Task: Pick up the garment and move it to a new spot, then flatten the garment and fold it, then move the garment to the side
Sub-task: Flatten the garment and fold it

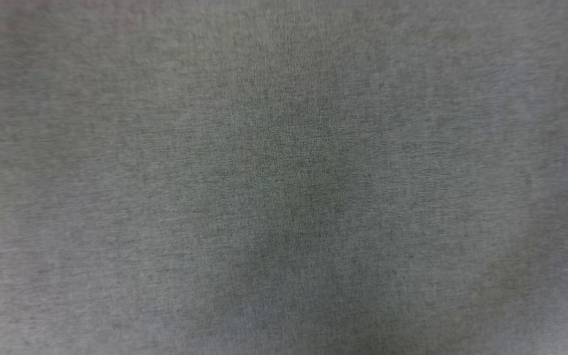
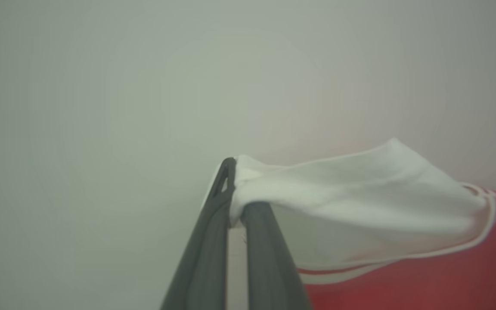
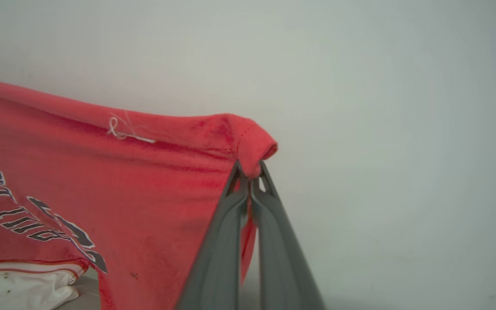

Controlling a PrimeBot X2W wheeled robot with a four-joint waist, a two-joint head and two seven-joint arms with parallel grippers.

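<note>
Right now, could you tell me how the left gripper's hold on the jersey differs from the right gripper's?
The left gripper pinches the white sleeve; the right gripper pinches a rolled red edge of the body. Near the left gripper runs red-and-white stripe trim; near the right gripper sits black, white-outlined lettering. Shared: both are shut on the same jersey.

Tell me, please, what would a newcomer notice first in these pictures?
The red garment, held by both grippers: the right gripper pinches a red corner, the left gripper a white sleeve. Black lettering shows at the right wrist view's lower left. The head view gives a blurred grey surface.
</note>
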